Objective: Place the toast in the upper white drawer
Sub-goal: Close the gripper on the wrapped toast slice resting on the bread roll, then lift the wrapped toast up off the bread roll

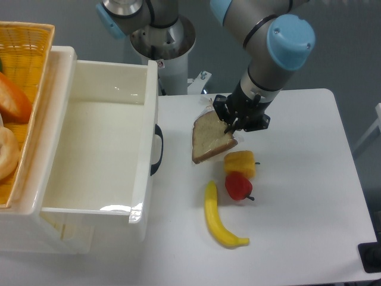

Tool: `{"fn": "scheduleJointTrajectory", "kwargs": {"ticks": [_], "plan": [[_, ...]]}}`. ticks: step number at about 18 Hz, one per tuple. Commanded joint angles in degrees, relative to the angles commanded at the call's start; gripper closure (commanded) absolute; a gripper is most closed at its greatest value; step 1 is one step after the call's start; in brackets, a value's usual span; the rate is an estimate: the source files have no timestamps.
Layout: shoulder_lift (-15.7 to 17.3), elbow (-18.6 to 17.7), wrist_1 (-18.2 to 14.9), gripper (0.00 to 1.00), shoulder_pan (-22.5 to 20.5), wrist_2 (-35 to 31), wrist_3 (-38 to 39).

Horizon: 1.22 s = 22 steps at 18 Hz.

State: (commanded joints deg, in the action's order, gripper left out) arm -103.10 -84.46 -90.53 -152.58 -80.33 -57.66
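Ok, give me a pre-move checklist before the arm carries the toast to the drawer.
1. Toast in the gripper: ok; the fingers hold it at its right edge.
2. Toast off the table: ok; it looks tilted.
3. Upper white drawer open: ok, pulled out.
4. Drawer interior free: ok, nothing seen inside.
5. Path leftward to the drawer: ok, only bare table between toast and drawer.
6. Nearby items apart from the toast: ok; yellow pepper, red pepper and banana lie below it.
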Motion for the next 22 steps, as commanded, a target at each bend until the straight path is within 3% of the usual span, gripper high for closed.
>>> {"fn": "scheduleJointTrajectory", "kwargs": {"ticks": [13, 17, 22], "plan": [[0.8, 0.8, -1.4, 1.00, -0.4, 0.1, 0.5], [0.9, 2.8, -4.7, 1.00, -1.0, 0.0, 0.8], [1.7, 4.7, -7.9, 1.00, -5.0, 2.6, 0.6]]}}
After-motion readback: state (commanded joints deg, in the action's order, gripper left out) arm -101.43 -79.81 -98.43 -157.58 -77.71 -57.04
